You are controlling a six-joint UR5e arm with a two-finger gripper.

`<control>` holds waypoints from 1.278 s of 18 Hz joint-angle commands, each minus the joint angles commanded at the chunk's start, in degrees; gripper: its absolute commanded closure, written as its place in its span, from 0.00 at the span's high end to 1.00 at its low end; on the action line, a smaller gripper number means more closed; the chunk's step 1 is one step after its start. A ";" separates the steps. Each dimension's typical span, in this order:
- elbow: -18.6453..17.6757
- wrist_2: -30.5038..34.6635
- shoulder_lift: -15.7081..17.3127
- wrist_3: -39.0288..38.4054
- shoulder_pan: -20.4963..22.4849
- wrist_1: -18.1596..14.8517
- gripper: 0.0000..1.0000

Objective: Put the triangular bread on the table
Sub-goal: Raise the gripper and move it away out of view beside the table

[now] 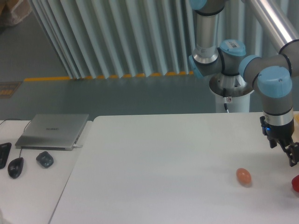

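Observation:
Only a pale yellow sliver of the triangular bread (296,118) shows at the right edge of the frame, beside the arm's wrist; the rest is cut off. My gripper (286,150) hangs well above the white table (163,158) at the far right, its dark fingers (293,157) partly out of frame. Whether they are open or shut cannot be made out. Nothing is visibly held between them. The gripper is below the bread sliver and up and to the right of the egg.
A small orange-brown egg (243,176) lies on the table left of the gripper. A red item (295,183) pokes in at the right edge below the gripper. A smaller desk at left holds a laptop (52,130) and two mice (45,159).

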 joint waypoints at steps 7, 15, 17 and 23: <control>-0.44 -1.14 -0.35 -0.53 0.00 0.09 1.00; -0.70 -0.70 -1.32 -0.70 0.79 0.53 1.00; -1.14 -0.79 -1.32 -1.23 1.40 0.53 1.00; -2.02 -0.53 -0.79 -1.32 4.29 2.81 1.00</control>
